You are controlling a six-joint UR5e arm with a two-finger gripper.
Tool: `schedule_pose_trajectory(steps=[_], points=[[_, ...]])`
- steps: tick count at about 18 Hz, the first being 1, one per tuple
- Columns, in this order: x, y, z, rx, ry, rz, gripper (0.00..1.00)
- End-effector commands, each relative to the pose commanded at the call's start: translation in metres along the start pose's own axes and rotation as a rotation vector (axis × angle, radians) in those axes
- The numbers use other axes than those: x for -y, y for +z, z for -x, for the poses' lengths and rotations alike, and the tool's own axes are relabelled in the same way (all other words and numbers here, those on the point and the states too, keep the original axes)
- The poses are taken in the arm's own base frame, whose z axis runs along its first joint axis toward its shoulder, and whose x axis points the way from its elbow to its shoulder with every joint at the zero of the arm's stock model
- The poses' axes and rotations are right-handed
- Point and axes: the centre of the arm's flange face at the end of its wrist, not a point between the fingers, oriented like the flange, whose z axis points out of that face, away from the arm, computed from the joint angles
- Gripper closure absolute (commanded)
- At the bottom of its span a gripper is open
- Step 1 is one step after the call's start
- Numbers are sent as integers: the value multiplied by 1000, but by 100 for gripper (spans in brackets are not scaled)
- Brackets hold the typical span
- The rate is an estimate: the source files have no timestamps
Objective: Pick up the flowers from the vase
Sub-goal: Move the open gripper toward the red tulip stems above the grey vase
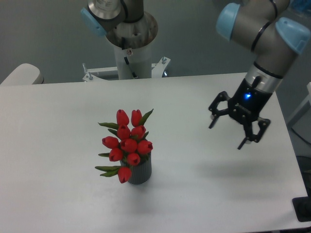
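Observation:
The flowers, a bunch of closed red tulip buds with narrow green leaves, stand in the vase, a short dark grey ribbed cylinder on the white table. Their stems are hidden inside it. My gripper hangs above the table well to the right of the bunch, at about the height of the upper buds. It is open, fingers spread wide, with nothing between them.
The arm's grey base column rises behind the table's far edge. A pale rounded object sits at the far left. The table's right edge lies close to the gripper.

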Motion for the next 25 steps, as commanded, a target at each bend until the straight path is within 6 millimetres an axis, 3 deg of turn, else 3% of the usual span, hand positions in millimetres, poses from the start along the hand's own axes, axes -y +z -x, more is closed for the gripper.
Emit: schedule_pose_trajectory(steps=[4, 8, 10, 14, 19, 25], points=[[-9, 16, -36, -22, -20, -86, 0], [-5, 25, -70, -39, -40, -136, 0], [-5, 44, -85, -52, -22, -141, 0], [13, 77, -112, -52, 49, -146, 0], [25, 91, -122, -57, 49, -150, 0], [31, 104, -116, -61, 79, -154, 0]])
